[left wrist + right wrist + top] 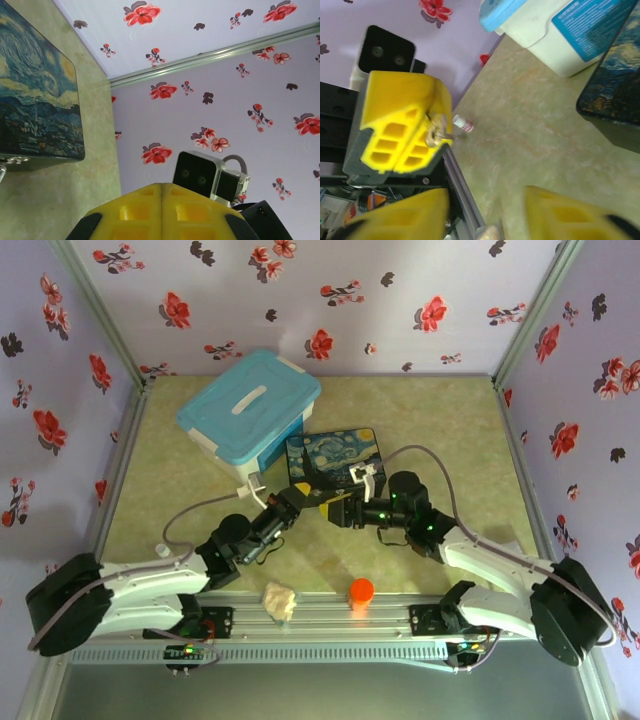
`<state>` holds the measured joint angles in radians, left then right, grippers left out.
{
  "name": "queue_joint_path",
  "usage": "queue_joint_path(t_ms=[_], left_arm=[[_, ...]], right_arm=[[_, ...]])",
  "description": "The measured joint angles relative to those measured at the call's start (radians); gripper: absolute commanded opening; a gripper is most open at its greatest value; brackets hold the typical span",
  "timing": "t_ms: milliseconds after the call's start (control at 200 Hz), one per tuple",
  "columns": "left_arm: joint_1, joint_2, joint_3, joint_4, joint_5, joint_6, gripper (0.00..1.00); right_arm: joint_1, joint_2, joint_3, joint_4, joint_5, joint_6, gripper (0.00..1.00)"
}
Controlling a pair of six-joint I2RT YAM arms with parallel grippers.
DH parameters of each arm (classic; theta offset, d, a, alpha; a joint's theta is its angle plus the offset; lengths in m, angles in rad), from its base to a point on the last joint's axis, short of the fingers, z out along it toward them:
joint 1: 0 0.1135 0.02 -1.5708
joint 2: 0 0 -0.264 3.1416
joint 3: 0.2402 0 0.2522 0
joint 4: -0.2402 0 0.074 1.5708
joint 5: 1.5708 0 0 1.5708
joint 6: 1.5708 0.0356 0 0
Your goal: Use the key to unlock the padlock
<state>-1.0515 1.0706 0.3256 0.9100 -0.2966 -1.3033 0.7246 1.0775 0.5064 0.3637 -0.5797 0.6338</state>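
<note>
In the right wrist view the small brass padlock (435, 134) is pinched at the tips of my left gripper's yellow fingers (400, 125). A thin dark key (449, 135) sticks out of its face toward the table. My right gripper (487, 220) stands open a short way in front of it, touching neither padlock nor key. In the left wrist view my left gripper (161, 200) has its fingers pressed together, and the padlock is hidden behind them. From above, the left gripper (308, 500) and right gripper (345, 515) meet just in front of the painted box.
The Starry Night box (335, 455) lies right behind the grippers, with a blue-lidded plastic bin (250, 410) to its back left. An orange cap (361, 590) and a crumpled beige lump (280, 600) sit by the front rail. A tiny white and pink bottle (462, 123) lies on the mat.
</note>
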Motion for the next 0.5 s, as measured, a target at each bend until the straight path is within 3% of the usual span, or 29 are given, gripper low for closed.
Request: queue_joint_path(t_ms=[115,160,285,500], left_arm=[[0.007,-0.105,0.042,-0.167,0.002,0.145,0.00],[0.008,-0.137,0.067,-0.217,0.011,0.220,0.00],[0.016,-0.198,0.114,-0.285,0.082,0.417,0.00],[0.023,-0.209,0.117,-0.313,0.189,0.623,0.00]], right_arm=[[-0.010,-0.071,-0.013,-0.021,0.048,-0.004,0.94],[-0.025,-0.097,-0.025,-0.012,0.059,0.027,0.96],[-0.080,-0.100,-0.064,0.093,0.060,0.134,0.95],[-0.107,0.005,-0.069,0.325,0.021,0.410,0.81]])
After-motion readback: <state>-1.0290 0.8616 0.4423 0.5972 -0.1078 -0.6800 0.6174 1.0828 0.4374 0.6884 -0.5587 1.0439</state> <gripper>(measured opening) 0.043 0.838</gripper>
